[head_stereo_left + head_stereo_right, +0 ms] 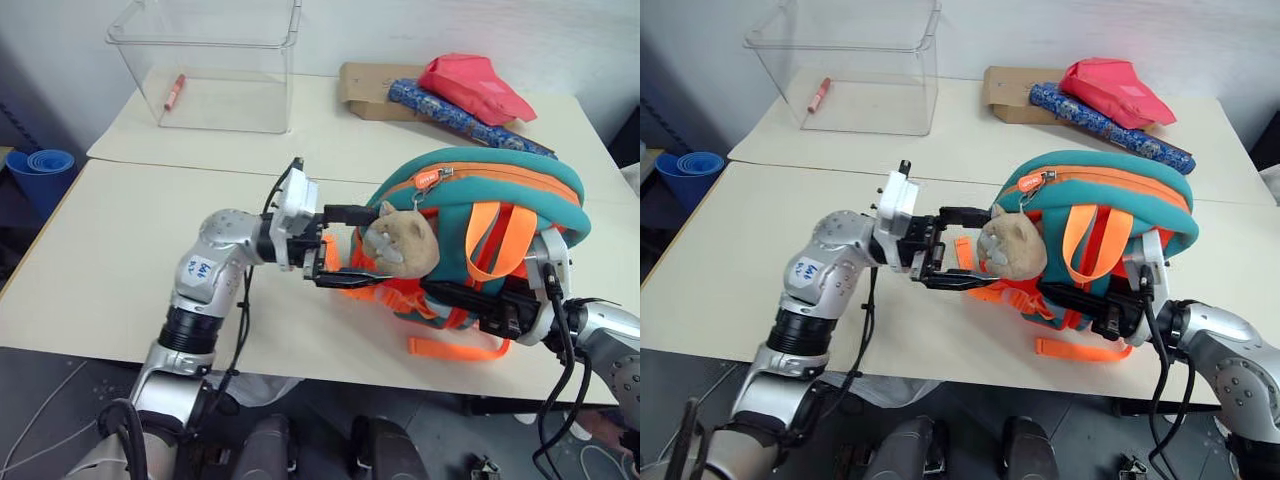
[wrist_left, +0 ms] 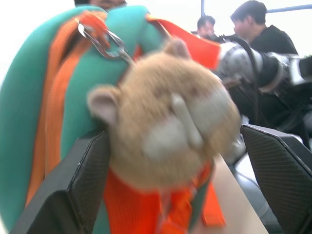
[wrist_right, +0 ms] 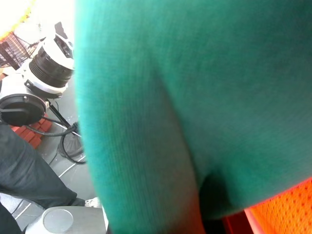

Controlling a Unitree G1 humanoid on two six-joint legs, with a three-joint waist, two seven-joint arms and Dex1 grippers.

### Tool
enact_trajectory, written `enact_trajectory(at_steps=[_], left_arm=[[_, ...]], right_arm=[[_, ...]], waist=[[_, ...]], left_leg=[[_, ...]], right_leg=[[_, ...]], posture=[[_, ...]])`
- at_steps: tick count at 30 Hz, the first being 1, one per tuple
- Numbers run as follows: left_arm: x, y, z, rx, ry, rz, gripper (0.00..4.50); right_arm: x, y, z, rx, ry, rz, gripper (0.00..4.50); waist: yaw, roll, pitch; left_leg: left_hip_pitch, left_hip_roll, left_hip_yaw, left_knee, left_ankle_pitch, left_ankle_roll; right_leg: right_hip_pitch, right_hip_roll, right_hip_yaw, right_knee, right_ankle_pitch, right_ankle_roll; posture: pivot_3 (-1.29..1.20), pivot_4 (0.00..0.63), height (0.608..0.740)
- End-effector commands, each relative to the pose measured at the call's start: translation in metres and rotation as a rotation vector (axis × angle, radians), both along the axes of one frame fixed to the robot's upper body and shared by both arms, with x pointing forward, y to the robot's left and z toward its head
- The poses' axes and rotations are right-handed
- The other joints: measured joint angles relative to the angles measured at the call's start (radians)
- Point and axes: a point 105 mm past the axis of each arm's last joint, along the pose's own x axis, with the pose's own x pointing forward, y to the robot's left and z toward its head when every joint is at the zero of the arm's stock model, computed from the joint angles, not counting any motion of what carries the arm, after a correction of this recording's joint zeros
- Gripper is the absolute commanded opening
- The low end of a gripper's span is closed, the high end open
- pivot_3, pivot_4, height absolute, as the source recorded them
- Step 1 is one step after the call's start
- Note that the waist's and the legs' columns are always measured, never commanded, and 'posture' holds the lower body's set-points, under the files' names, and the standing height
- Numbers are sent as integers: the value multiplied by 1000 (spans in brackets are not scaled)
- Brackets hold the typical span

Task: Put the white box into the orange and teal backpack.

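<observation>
The orange and teal backpack (image 1: 480, 200) stands tilted on the near table's right side, with a beige plush animal (image 1: 402, 243) hanging from its zipper. My left gripper (image 1: 375, 245) is open, one black finger on each side of the plush, which fills the space between the fingers (image 2: 73, 190) in the left wrist view. My right gripper (image 1: 470, 305) is shut on the backpack's lower front among the orange straps, and teal fabric (image 3: 195, 97) presses close to its wrist camera. The white box is out of view.
A clear plastic bin (image 1: 215, 60) holding a red marker (image 1: 175, 92) stands at the back left. A brown cardboard box (image 1: 365, 90), a blue patterned roll (image 1: 460, 115) and a red cloth bundle (image 1: 475, 85) lie at the back right. People (image 2: 258, 24) stand beyond the table.
</observation>
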Motion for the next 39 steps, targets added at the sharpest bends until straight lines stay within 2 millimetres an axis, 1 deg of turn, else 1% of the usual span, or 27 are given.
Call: enact_trajectory(at_steps=[1, 4, 9, 11, 12, 14, 16, 18, 21, 23, 24, 26, 27, 29, 30, 31, 34, 36, 38, 39], left_arm=[[0, -11, 4, -5, -66, 28, 4341], [-1, -12, 10, -39, -62, 26, 3791], [7, -1, 11, -21, -72, 68, 2384], [10, 5, 14, -20, -74, 75, 1871], [13, 11, 19, -15, -81, 78, 1627], [21, 32, 37, -2, -59, 83, 1246], [27, 49, 48, 21, -62, 86, 1022], [44, 69, 56, 63, -95, 164, 1022], [71, 92, 54, 135, -107, 302, 1022], [87, 102, 46, 169, -90, 375, 1022], [92, 106, 38, 194, -74, 396, 1022], [102, 108, 11, 273, -74, 435, 1022], [103, 106, -5, 326, -79, 426, 1022], [100, 96, -33, 393, -89, 387, 1022], [97, 88, -45, 401, -83, 362, 1022], [95, 83, -52, 400, -80, 348, 1022], [85, 59, -76, 384, -71, 284, 1022], [77, 46, -87, 360, -63, 256, 1022], [70, 43, -92, 350, -61, 245, 1022], [69, 46, -92, 339, -58, 261, 1328]], right_arm=[[-3, 4, 6, 17, -26, 25, 0], [-2, 5, 6, 25, -29, 20, 0], [-2, 4, 6, 33, -35, 1, 0], [-3, 3, 6, 38, -36, -8, 0], [-3, 2, 7, 40, -37, -15, 0], [-5, -4, 8, 55, -43, -39, 0], [-7, -9, 12, 90, -56, -62, 0], [-8, -17, 16, 130, -79, -106, 0], [-10, -25, 16, 155, -77, -153, 0], [-13, -30, 14, 168, -68, -176, 0], [-14, -33, 13, 178, -62, -194, 0], [-16, -36, 8, 189, -51, -222, 0], [-16, -37, 6, 194, -49, -236, 0], [-17, -37, 3, 209, -47, -254, 0], [-17, -37, 2, 218, -48, -262, 0], [-17, -36, 2, 224, -48, -266, 0], [-17, -35, -2, 242, -47, -282, 0], [-16, -33, -5, 250, -46, -290, 0], [-12, -33, -11, 220, -53, -320, 0], [-6, -36, -14, 180, -80, -367, 0]], waist=[[2, 0, 0], [2, 0, 0], [2, 0, 0], [2, 0, 0], [2, 0, 0], [2, 0, 0], [1, 0, 0], [1, 0, 0], [2, 0, 0], [4, 0, 0], [4, 0, 0], [4, 0, 0], [4, 0, 0], [3, 0, 0], [3, 0, 0], [3, 0, 0], [4, 0, 0], [4, 0, 0], [4, 0, 0], [2, 0, 0]], left_leg=[[0, 0, 0, 0, 0, 0], [0, 0, 0, 0, 0, 0], [0, 0, 0, 0, 0, 0], [0, 0, 0, 0, 0, 0], [0, 0, 0, 0, 0, 0], [0, 0, 0, 0, 0, 0], [-1, 0, 0, 0, 0, 0], [0, 0, 0, 0, 0, 0], [0, -1, 1, 0, 0, 0], [0, -2, 1, 0, 0, 0], [0, -2, 1, 0, 0, 1], [0, -2, 1, 0, 0, 1], [0, -2, 2, 0, 0, 1], [0, -2, 2, 0, 0, 1], [0, -2, 2, 0, 0, 1], [0, -2, 2, 0, 0, 2], [0, -2, 2, 0, -1, 2], [-1, -2, 2, 0, -1, 2], [-1, -2, 2, 0, -1, 2], [0, -2, 2, 0, -1, 2]], right_leg=[[0, 0, 0, 0, 0, 0], [0, 0, 0, 0, 0, 0], [0, 0, -1, 0, 0, 0], [0, 0, -1, 0, 0, 0], [0, 0, -1, 0, 0, 0], [0, 0, -1, 0, 0, 0], [-1, 1, -2, 0, 0, 0], [-1, 1, -4, 0, 0, 0], [-1, 2, -10, 1, 0, 0], [-1, 2, -11, 1, 0, 0], [-1, 2, -11, 1, 0, 0], [-1, 2, -11, 1, 0, 0], [-1, 2, -11, 1, 0, 0], [-1, 2, -11, 1, 0, 0], [-1, 2, -11, 1, 0, 0], [-1, 1, -11, 1, 0, 0], [-1, 1, -10, 1, 0, 1], [-1, 0, -10, 1, 0, 1], [-1, 0, -9, 1, 0, 1], [-1, -1, -9, 1, 0, 1]], posture=[[0, 150, 740], [0, 150, 740], [0, 150, 740], [0, 150, 740], [0, 150, 740], [0, 150, 740], [0, 150, 740], [0, 150, 740], [0, 150, 740], [0, 150, 740], [0, 150, 740], [0, 150, 740], [0, 150, 740], [0, 150, 740], [0, 150, 740], [0, 150, 740], [0, 150, 740], [0, 150, 740], [0, 150, 740], [0, 150, 740]])
